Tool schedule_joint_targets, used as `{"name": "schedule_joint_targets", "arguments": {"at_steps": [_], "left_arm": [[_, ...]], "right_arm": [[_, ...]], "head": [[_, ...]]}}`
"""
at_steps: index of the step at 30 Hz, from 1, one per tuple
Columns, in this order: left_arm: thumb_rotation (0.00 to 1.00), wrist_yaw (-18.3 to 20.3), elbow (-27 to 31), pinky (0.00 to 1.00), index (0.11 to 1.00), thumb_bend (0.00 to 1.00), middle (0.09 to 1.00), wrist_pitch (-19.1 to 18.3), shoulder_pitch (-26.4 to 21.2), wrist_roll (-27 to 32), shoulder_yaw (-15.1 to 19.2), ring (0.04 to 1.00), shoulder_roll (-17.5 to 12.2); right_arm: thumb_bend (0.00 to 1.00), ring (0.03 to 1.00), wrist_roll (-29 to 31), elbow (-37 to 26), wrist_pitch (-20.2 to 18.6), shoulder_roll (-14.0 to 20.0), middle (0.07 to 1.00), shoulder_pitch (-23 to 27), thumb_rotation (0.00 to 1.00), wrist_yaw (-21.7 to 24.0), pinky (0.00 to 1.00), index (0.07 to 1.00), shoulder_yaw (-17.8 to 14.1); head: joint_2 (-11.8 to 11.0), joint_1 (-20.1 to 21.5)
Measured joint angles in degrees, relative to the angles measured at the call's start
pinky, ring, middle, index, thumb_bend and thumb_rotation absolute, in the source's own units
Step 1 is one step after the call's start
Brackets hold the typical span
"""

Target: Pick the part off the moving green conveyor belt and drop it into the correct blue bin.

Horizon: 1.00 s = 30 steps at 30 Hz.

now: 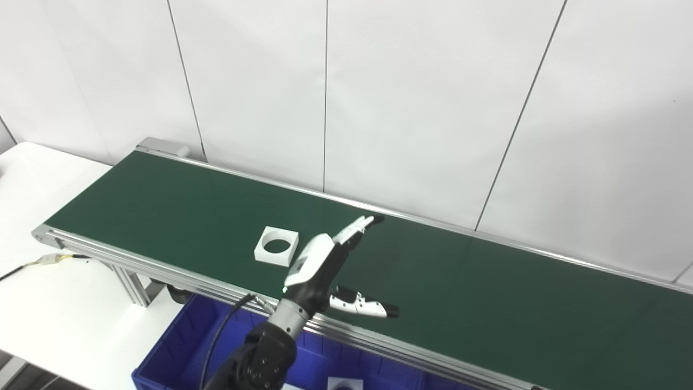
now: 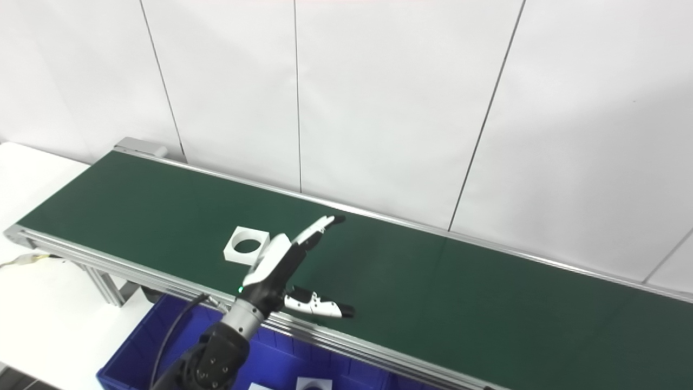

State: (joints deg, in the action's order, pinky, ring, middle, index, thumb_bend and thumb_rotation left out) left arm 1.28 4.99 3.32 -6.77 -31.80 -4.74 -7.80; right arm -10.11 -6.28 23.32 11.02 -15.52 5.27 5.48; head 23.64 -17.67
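The part (image 1: 276, 245), a white square block with a round hole through its middle, lies flat on the green belt (image 1: 487, 292), toward the belt's near edge and in its left half. Just to the right of it is the left hand (image 1: 319, 265), raised over the belt on an arm that comes up from the bottom edge past the bin. The hand holds nothing: its fingers (image 1: 357, 226) stretch up and away toward the far side of the belt, while the thumb (image 1: 361, 306) juts out to the right, well apart from them, so the hand is spread wide. The back of the hand sits close beside the part's right edge; whether they touch cannot be told. A small green light shows at the wrist. Below the belt's near rail stands a blue bin (image 1: 178, 346) with dividers, and a white piece with a hole (image 2: 313, 384) lies in one of its compartments at the picture's bottom edge. The belt's frame rests on a white table (image 1: 32, 179), where a cable (image 1: 32, 264) runs off to the left. Pale wall panels stand behind. The right hand is out of sight.
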Motion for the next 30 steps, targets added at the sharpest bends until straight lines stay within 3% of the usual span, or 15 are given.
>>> {"name": "schedule_joint_targets", "arguments": {"at_steps": [7,10,20,25,30], "left_arm": [[0.19,-1.2,-1.0,0.81,0.92,0.8,0.939,-2.1,-1.2,-2.1,1.1,0.893,-1.7],[0.18,-1.2,-3.9,0.86,0.925,0.82,0.952,-2.0,-2.2,-1.4,1.3,0.925,-2.7],[0.18,0.1,-9.7,0.89,0.928,0.87,0.963,-2.3,-6.3,3.7,2.5,0.952,-7.5],[0.17,0.2,-11.6,0.95,0.934,0.88,0.961,-2.6,-7.2,3.1,1.9,0.971,-9.2],[0.15,0.7,-14.2,0.97,0.937,0.89,0.962,-5.2,-8.9,1.1,0.8,0.97,-11.3]], "right_arm": [[1.0,0.684,-0.3,0.0,0.0,0.1,0.732,0.2,0.29,0.0,0.61,0.824,0.0],[1.0,0.683,-0.3,0.0,0.0,0.1,0.734,0.4,0.31,0.0,0.61,0.821,0.0],[1.0,0.684,-0.2,0.0,0.0,0.0,0.734,0.3,0.3,0.0,0.62,0.821,0.0],[1.0,0.687,-0.2,0.0,0.0,0.0,0.734,0.3,0.28,0.0,0.62,0.823,0.1],[1.0,0.696,-0.3,0.0,0.0,-0.1,0.734,0.3,0.28,0.0,0.63,0.823,0.2]], "head": [[-0.1,0.0],[0.0,0.5],[-0.1,0.4],[-0.2,0.4],[-0.1,0.7]]}}
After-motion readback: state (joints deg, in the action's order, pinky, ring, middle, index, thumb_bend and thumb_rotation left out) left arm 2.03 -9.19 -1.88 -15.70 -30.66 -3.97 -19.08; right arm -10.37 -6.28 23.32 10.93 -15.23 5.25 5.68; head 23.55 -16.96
